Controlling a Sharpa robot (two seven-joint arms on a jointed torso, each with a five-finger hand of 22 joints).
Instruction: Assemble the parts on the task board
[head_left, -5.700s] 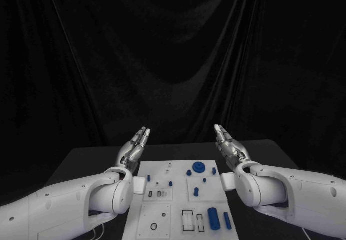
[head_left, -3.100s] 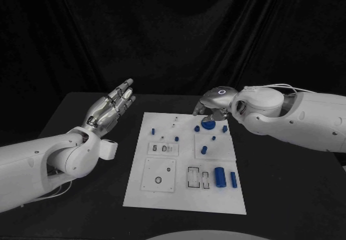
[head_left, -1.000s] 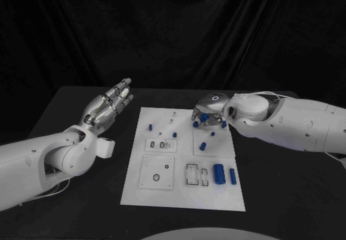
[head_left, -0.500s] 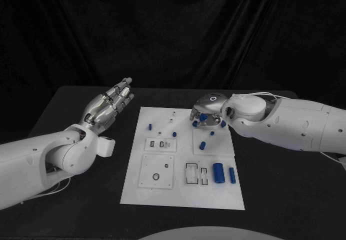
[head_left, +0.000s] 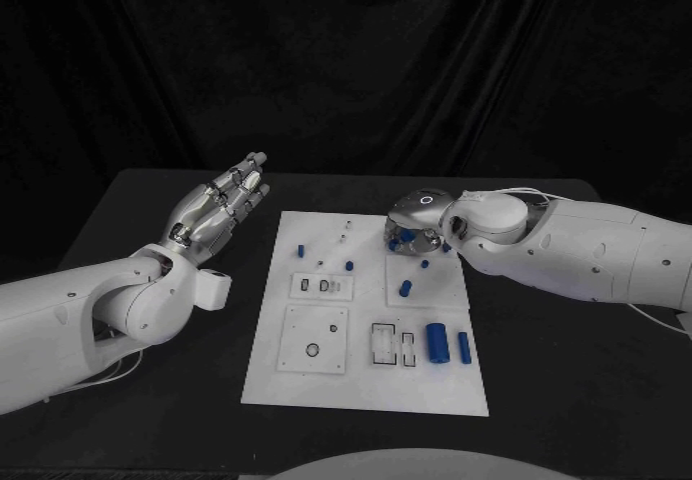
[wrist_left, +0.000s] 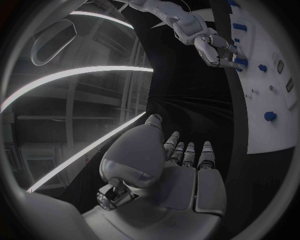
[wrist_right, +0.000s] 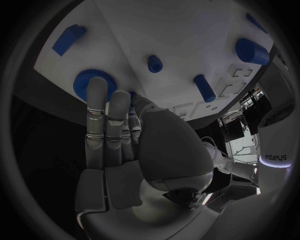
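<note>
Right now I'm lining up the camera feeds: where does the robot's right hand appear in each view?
Head view: the right hand is over the far right part of the task board.
Left wrist view: it is beyond the left hand, at the board's edge.
Right wrist view: it rises mid-circle, fingertips touching the blue gear.
Shared landmark: the white task board.

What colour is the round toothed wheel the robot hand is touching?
Blue. The gear under the right robot hand shows best in the right wrist view.
</note>
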